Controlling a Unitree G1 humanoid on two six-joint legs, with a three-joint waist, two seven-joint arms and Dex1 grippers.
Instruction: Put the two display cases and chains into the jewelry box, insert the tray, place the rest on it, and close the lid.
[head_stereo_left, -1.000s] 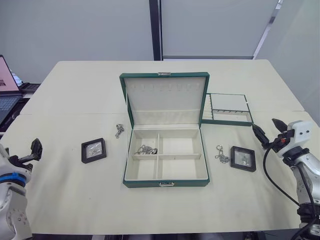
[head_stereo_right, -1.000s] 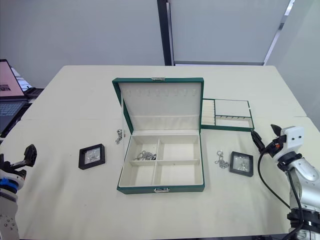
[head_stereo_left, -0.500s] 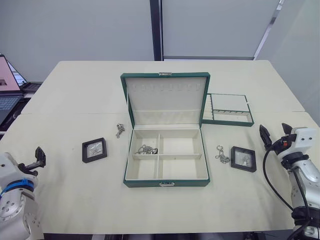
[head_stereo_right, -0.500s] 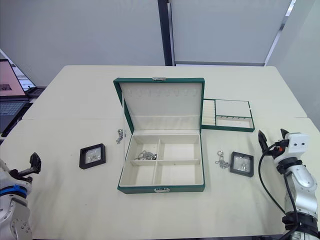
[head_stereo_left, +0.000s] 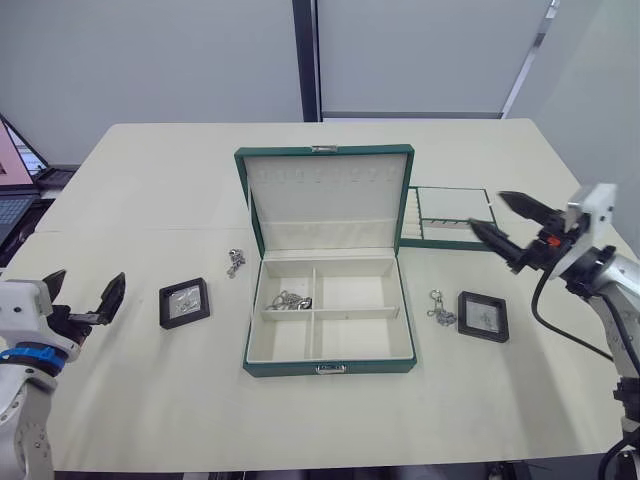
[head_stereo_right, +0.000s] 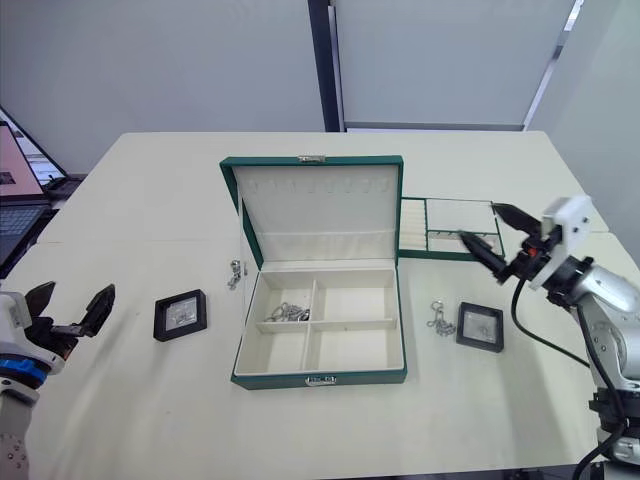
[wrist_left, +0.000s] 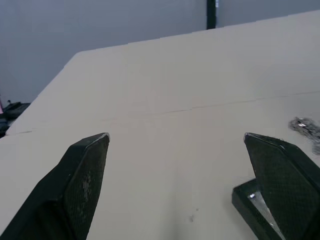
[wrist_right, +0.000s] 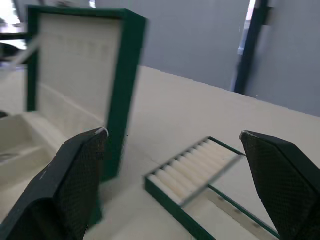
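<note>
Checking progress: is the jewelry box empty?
No. The jewelry box is open with one chain in its back-left compartment; the other three compartments look empty.

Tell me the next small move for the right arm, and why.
Probably lower the open right gripper toward the display case on the table, right of the jewelry box. That case and the chain beside it lie outside the box, and the gripper holds nothing.

Both arms are pale grey, ending in white wrist blocks with tapered black fingers (head_stereo_left: 110, 293). A blue band rings the left wrist; a black cable loops under the right.
</note>
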